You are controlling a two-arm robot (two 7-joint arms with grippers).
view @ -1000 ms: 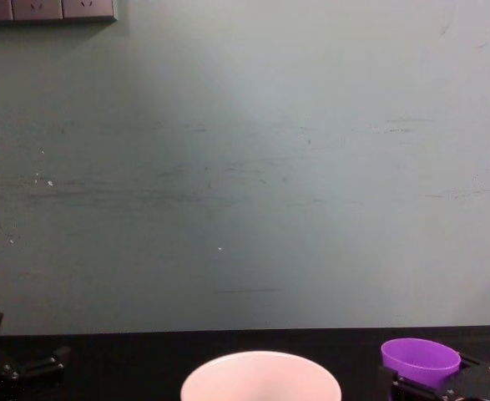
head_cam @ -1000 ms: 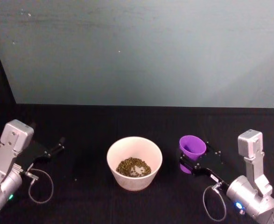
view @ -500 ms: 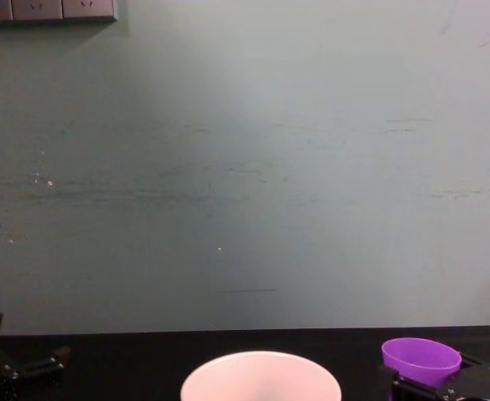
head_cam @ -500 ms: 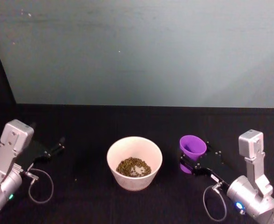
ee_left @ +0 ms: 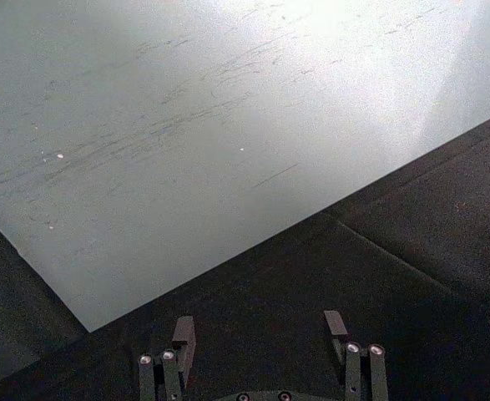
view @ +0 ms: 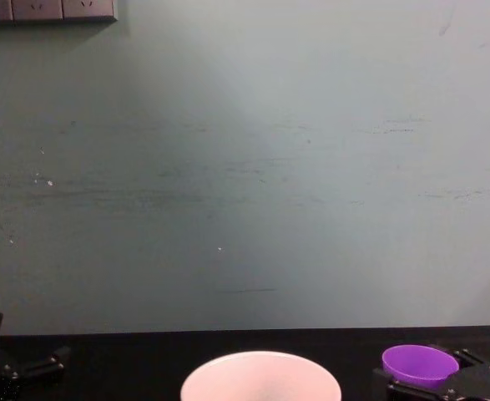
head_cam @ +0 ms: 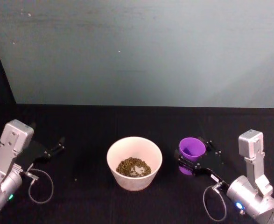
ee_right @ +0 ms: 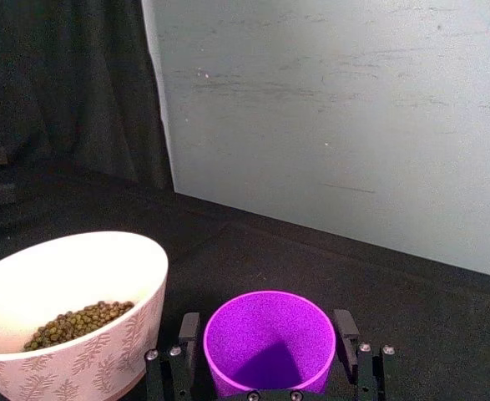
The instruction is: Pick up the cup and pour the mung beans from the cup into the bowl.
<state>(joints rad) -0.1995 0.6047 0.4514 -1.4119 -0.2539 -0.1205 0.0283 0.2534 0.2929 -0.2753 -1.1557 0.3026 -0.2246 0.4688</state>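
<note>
Cup: your purple cup [head_cam: 192,151] stands upright on the black table [head_cam: 94,126], just to the right of the bowl [head_cam: 134,162] and a little apart from it; you see its rim low at the right in the chest view [view: 420,364], and the right wrist view [ee_right: 270,342] looks straight into it, where its inside looks bare purple with no beans.
Bowl: your wide pale bowl sits near the middle of the table with a heap of mung beans [head_cam: 133,167] in its bottom; the right wrist view [ee_right: 69,313] shows a faint leaf pattern on its outer wall and the beans [ee_right: 82,323] lying low inside.
Right gripper: your right gripper [head_cam: 193,160] is at the cup, one finger [ee_right: 186,338] on each side of it; both sit close against the cup's wall, but you cannot tell from these views whether they are pressing on it or standing just off it.
Left gripper: your left gripper [head_cam: 57,145] is parked at the table's left side, well apart from the bowl; in the left wrist view [ee_left: 262,324] its fingers [ee_left: 184,334] stand wide apart with nothing between them.
Wall: you have a plain pale grey-green wall [head_cam: 141,51] behind the table.
</note>
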